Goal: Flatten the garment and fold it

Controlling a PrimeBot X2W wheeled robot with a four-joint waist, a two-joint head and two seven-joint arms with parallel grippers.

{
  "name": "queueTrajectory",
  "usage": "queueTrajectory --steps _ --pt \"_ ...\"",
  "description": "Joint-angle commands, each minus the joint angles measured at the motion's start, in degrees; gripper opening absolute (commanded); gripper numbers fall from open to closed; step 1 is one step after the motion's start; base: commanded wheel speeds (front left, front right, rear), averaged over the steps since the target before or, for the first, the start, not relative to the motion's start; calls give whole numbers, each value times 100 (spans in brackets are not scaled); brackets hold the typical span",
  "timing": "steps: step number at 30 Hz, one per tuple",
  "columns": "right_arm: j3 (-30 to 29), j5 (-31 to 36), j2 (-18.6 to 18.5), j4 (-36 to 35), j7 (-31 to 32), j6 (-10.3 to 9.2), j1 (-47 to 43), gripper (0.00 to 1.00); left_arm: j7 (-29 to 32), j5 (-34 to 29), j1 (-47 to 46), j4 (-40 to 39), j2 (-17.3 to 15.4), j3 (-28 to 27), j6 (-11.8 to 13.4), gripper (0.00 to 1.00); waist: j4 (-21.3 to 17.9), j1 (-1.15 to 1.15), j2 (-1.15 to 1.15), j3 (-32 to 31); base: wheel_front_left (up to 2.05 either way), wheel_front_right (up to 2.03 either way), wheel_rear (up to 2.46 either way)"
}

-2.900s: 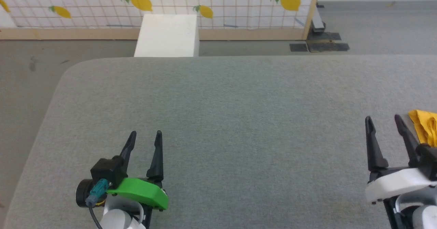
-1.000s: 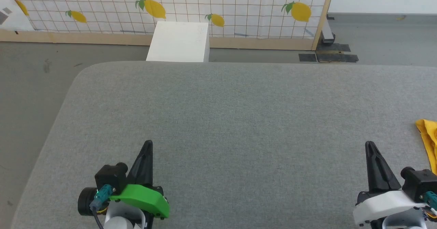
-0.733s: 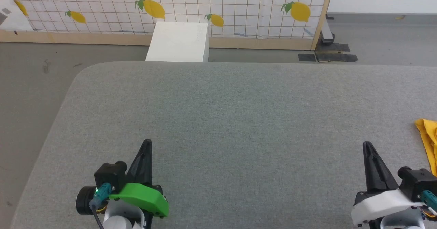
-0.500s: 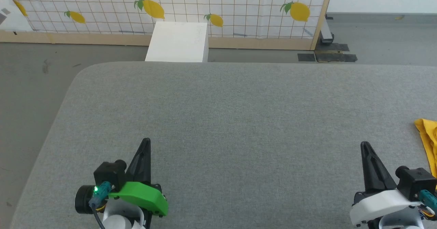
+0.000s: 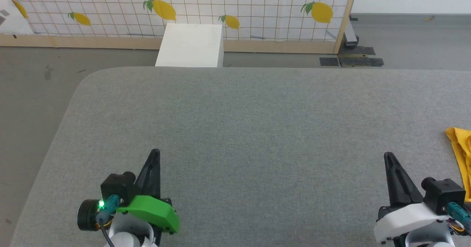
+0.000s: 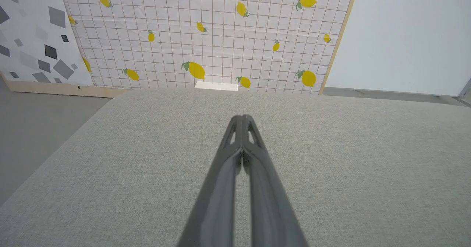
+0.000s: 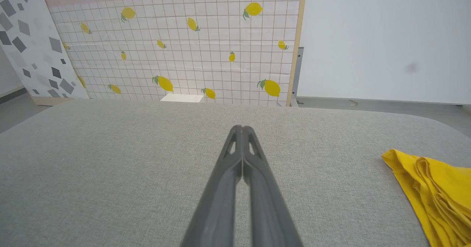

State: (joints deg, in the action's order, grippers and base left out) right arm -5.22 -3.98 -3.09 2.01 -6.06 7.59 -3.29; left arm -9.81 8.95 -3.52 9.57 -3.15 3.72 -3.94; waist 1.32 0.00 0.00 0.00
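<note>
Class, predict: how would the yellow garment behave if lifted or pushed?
The garment probably droops limply: it lies in soft bunched folds. Likely light, being thin cloth. Pushed, it may wrinkle on the textured table.

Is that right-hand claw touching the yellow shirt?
Apart. The right wrist view shows bare grey surface between the right gripper and the garment.

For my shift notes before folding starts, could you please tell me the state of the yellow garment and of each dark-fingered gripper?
Bright yellow cloth garment: crumpled in folds toward the right end of the grey padded table, not flattened, not held.
Dark-fingered left gripper: shut, empty, over bare table.
Dark-fingered right gripper: shut, empty, beside the garment, apart from it.
</note>
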Motion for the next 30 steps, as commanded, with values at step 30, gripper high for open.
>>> queueTrajectory --steps 30 --pt "205 166 13 -95 229 -6 180 0 370 -358 182 -372 16 -150 167 0 -48 0 0 0 0 0 0"
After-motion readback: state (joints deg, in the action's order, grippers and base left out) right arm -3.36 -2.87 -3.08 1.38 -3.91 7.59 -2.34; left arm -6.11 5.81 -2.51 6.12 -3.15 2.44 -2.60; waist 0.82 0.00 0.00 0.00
